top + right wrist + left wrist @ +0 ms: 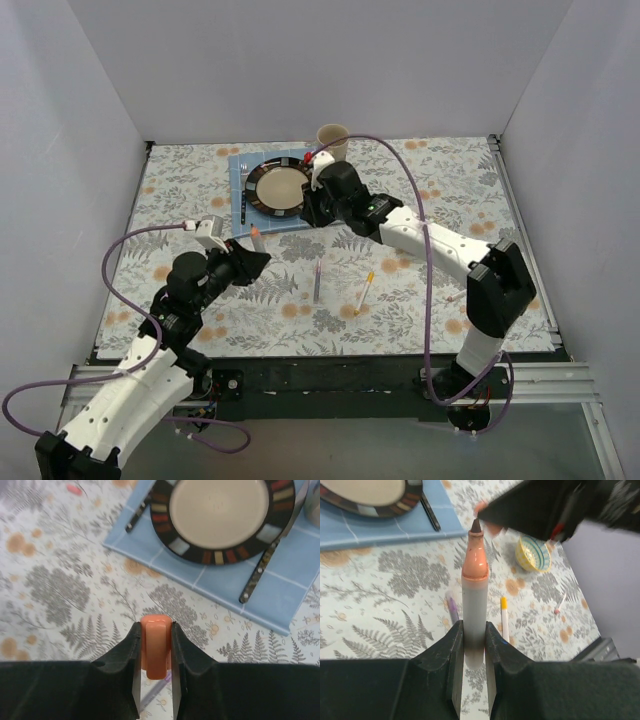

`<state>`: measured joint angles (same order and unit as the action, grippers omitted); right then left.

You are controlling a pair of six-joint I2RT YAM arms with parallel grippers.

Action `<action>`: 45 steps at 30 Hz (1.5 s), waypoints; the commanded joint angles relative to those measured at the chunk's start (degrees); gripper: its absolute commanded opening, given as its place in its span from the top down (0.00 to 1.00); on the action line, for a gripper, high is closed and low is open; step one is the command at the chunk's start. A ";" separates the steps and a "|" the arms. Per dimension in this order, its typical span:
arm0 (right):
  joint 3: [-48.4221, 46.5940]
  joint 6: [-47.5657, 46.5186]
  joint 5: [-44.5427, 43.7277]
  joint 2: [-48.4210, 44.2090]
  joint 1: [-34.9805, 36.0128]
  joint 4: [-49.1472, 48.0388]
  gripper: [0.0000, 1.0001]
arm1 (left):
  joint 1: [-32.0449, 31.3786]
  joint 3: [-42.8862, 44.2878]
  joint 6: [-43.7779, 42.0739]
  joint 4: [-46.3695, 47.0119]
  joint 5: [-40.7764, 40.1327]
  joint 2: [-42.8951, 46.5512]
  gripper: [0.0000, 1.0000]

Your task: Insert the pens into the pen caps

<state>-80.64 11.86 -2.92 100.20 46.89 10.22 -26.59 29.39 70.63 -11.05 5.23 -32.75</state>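
My left gripper [474, 645] is shut on the grey barrel of an orange pen [475, 595], whose dark uncapped tip points up toward my right gripper [535, 505], just short of it. In the top view the left gripper [250, 262] holds this pen [257, 238] left of centre. My right gripper [156, 652] is shut on an orange cap [156, 642]; in the top view it [312, 212] hovers by the plate. A purple pen [317, 280] and a yellow pen [365, 290] lie on the cloth. A thin pink-tipped pen [560, 602] lies further right.
A dark-rimmed plate [278, 186] sits on a blue mat [240, 195] with a fork [137, 517] and knife [262, 567] beside it. A paper cup [333, 140] stands behind. A small yellow striped bowl [532, 552] lies on the cloth. A small pink piece [74, 489] lies far left.
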 commanded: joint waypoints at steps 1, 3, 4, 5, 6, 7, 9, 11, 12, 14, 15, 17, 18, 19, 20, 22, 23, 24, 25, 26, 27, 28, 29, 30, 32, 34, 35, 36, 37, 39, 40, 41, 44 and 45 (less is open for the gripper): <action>-5.14 9.14 -2.87 -5.45 1.01 -1.69 0.99 | -0.04 -4.24 4.33 10.23 9.43 -2.75 1.00; -4.44 13.18 -3.23 -6.94 1.01 -4.31 0.99 | -0.22 -5.04 5.30 13.39 11.98 -3.98 1.00; -3.83 14.76 -3.58 -8.34 1.01 -5.63 0.99 | -0.22 -5.30 5.39 15.51 12.51 -4.33 1.00; -3.13 17.04 -3.85 -8.97 1.18 -6.78 0.99 | -0.22 -5.30 5.39 16.31 13.13 -5.21 1.00; -2.51 18.19 -4.11 -9.49 1.36 -9.49 0.99 | -0.30 -5.39 5.39 17.28 13.92 -5.65 1.00; -1.46 18.98 -5.51 -10.20 1.79 -9.60 0.99 | -0.31 -5.39 5.48 18.86 15.06 -6.09 1.00; -1.01 20.48 -6.66 -10.38 2.84 -12.49 0.99 | -0.39 -5.66 5.48 20.53 16.21 -7.06 1.00; -0.57 21.19 -8.33 -10.47 3.55 -13.38 0.99 | -0.48 -5.74 5.40 22.56 17.17 -7.76 1.00; -0.22 21.62 -8.51 -10.38 4.25 -13.82 0.99 | -0.57 -5.66 5.13 23.08 17.35 -7.94 1.00; -0.04 21.72 -10.17 -10.20 5.13 -14.87 0.99 | -0.48 -5.39 4.96 23.70 17.79 -8.90 1.00; -0.13 21.63 -10.87 -9.86 6.01 -14.88 0.99 | -0.48 -4.78 4.61 23.70 17.88 -9.26 1.00; -0.31 21.63 -11.93 -9.15 6.54 -15.05 0.99 | -0.48 -4.25 4.34 23.71 18.32 -10.13 1.00; -0.31 21.63 -12.11 -8.97 6.98 -15.23 0.99 | -0.48 -3.99 4.25 23.79 18.32 -10.40 1.00; -0.31 21.63 -12.81 -8.80 7.24 -15.40 0.99 | -0.48 -3.90 4.08 23.88 18.32 -10.58 1.00; -0.22 21.54 -13.08 -8.80 7.51 -16.10 0.99 | -0.48 -3.81 4.08 23.88 18.41 -11.01 1.00; -0.13 21.63 -13.95 -8.62 8.21 -16.54 0.99 | -0.57 -3.72 3.90 23.88 18.50 -11.37 1.00; -0.22 21.45 -14.22 -8.45 8.39 -16.72 0.99 | -0.48 -3.81 3.90 23.88 18.50 -11.54 1.00; -0.48 21.45 -14.39 -8.36 8.74 -16.55 0.99 | -0.57 -3.81 3.90 23.97 18.41 -11.46 1.00; -0.48 21.28 -14.83 -8.18 9.00 -16.55 0.99 | -0.48 -3.90 3.90 23.97 18.32 -11.37 1.00; -0.48 20.93 -15.18 -8.18 9.18 -16.63 0.99 | -0.57 -3.90 3.81 23.97 18.23 -11.19 1.00; -0.31 20.75 -15.54 -8.18 9.62 -16.63 0.99 | -0.57 -3.90 3.73 24.06 18.15 -11.11 1.00; 0.22 20.58 -16.24 -8.18 9.71 -16.81 0.99 | -0.57 -3.90 3.64 23.97 18.06 -10.93 1.00; 0.48 20.57 -16.24 -8.27 9.79 -17.07 0.99 | -0.57 -3.81 3.55 23.97 17.88 -10.67 1.00; 0.75 20.49 -16.33 -8.27 9.80 -17.25 0.99 | -0.57 -3.64 3.55 23.88 17.79 -10.67 1.00; 1.01 20.40 -16.15 -8.01 9.88 -17.42 0.99 | -0.57 -3.46 3.37 23.88 17.79 -10.58 1.00; 1.27 20.40 -15.98 -7.66 10.06 -17.60 0.99 | -0.57 -3.37 3.20 23.97 17.88 -10.58 1.00; 1.45 20.40 -15.63 -7.74 10.06 -17.69 0.99 | -0.57 -3.20 3.11 23.97 17.88 -10.75 1.00; 1.71 20.49 -15.63 -7.74 10.23 -17.86 0.99 | -0.57 -3.11 3.02 23.71 17.71 -10.84 1.00; 1.89 20.57 -15.71 -7.92 10.32 -18.39 0.99 | -0.48 -3.11 3.02 23.70 17.62 -10.93 1.00; 2.94 20.66 -15.89 -8.18 10.93 -19.00 0.99 | -0.57 -3.11 2.93 23.53 17.35 -11.10 1.00; 3.38 20.66 -16.15 -8.36 11.02 -19.27 0.99 | -0.57 -3.19 2.93 23.62 17.35 -11.10 1.00; 3.73 20.66 -16.07 -8.44 11.11 -19.79 0.99 | -0.57 -3.28 3.02 23.53 17.35 -11.10 1.00; 4.00 20.66 -15.89 -8.36 11.38 -19.62 0.99 | -0.57 -3.55 3.02 23.53 17.27 -10.93 1.00; 4.44 20.58 -15.98 -8.44 11.55 -19.71 0.99 | -0.57 -3.63 3.02 23.53 17.09 -10.84 1.00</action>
<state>-76.75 32.75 -17.67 92.60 57.74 -5.39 -26.87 24.27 74.61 11.66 22.74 -44.23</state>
